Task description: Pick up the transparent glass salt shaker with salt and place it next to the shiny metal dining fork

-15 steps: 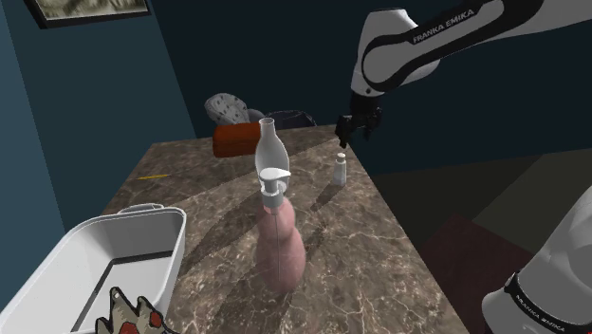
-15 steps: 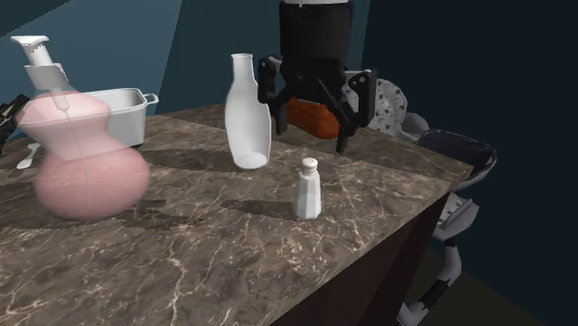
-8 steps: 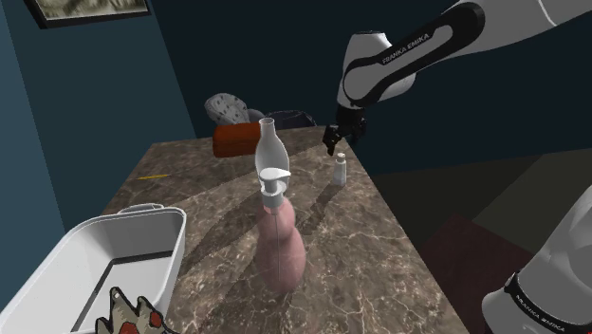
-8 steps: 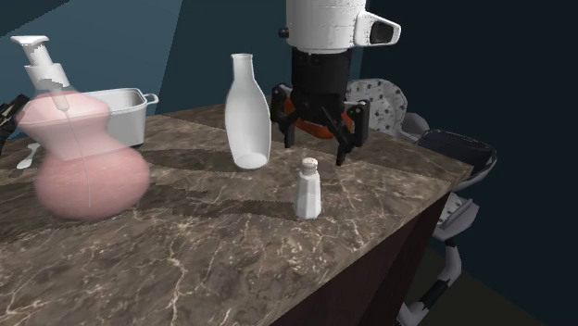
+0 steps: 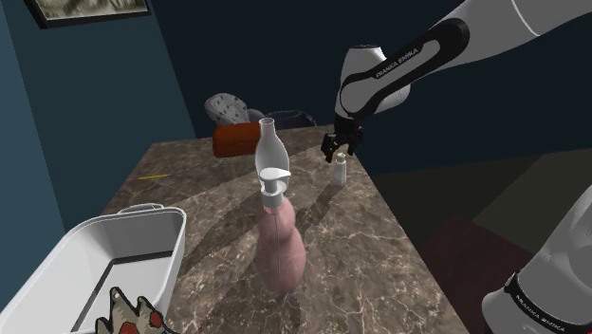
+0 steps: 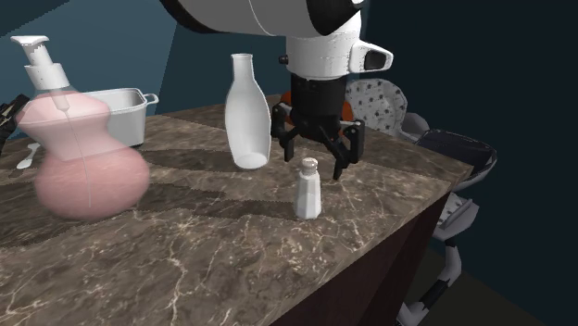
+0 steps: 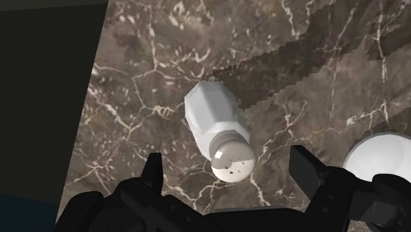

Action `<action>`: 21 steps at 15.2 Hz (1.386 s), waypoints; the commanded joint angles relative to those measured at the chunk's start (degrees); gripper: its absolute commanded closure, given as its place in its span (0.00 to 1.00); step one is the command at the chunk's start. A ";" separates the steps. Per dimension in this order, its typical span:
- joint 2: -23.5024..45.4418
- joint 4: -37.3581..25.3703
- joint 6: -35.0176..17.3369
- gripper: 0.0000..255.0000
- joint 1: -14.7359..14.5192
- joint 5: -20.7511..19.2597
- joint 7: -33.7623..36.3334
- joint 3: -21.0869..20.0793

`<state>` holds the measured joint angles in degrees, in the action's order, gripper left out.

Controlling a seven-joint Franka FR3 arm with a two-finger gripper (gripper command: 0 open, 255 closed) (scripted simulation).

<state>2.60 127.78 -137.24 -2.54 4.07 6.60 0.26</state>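
The salt shaker is a small pale faceted shaker with a rounded perforated cap. It stands upright on the marble table, near the edge at the shoulder view's right. My gripper hangs open just above it, one finger on each side of the cap, touching nothing. In the wrist view the shaker sits between my spread fingers, and the gripper holds nothing. A small pale utensil lies at the second exterior view's far left; fork or spoon, I cannot tell.
A tall white bottle stands close beside the shaker. A pink pump dispenser stands mid-table, with a white tub beyond it. An orange-red object lies at the far end. The table edge runs near the shaker.
The gripper has come down and across from above the table's far edge until it hovers right over the shaker, staying open. The shaker has not moved.
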 commanded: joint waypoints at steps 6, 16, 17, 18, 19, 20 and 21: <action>0.02 0.03 -0.07 1.00 -0.01 0.00 0.01 -0.01; -0.86 -0.58 1.42 1.00 0.00 -0.11 0.15 0.01; -1.28 -0.90 2.17 1.00 0.00 -0.17 0.21 0.01; -1.67 -1.27 2.92 1.00 0.01 -0.22 0.27 0.02; -2.07 -1.62 3.67 1.00 0.01 -0.26 0.33 0.03; -2.45 -1.99 4.42 1.00 0.02 -0.31 0.38 0.03; -2.83 -2.37 5.17 1.00 0.02 -0.36 0.44 0.04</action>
<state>0.09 125.84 -132.82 -2.52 3.77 6.97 0.29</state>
